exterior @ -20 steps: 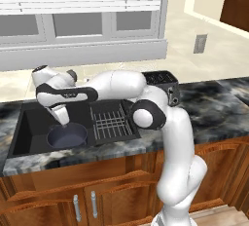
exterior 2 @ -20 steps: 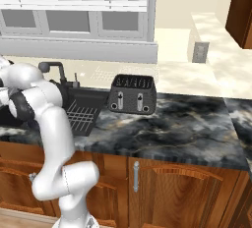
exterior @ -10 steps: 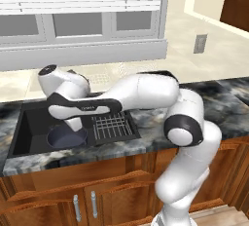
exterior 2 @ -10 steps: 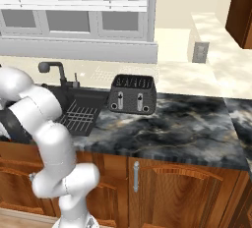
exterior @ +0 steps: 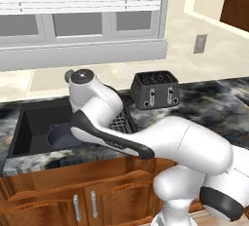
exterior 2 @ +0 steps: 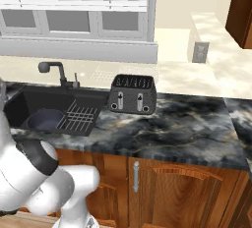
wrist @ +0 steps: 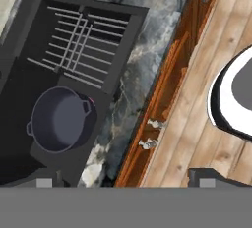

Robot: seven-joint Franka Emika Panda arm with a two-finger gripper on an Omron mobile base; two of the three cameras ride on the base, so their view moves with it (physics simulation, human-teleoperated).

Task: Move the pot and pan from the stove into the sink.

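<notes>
The pot, deep, dark blue-grey with two small loop handles, stands upright in the sink beside the ribbed rack. The same pot sits in the left half of the dark basin in both base views. My gripper hangs high above the counter's front edge, looking straight down. Its fingertips stand wide apart with nothing between them, so it is open and empty. The pan and the stove are out of view.
A black toaster stands on the marbled counter right of the sink. The dark faucet rises behind the basin. Wooden cabinet doors with metal handles run below the counter. My own white arm sweeps low across the sink's front.
The arm has swung right and folded down across the front of the sink, the hand drawing back from over the basin. The pot stays in the sink and the jaws stay open.
</notes>
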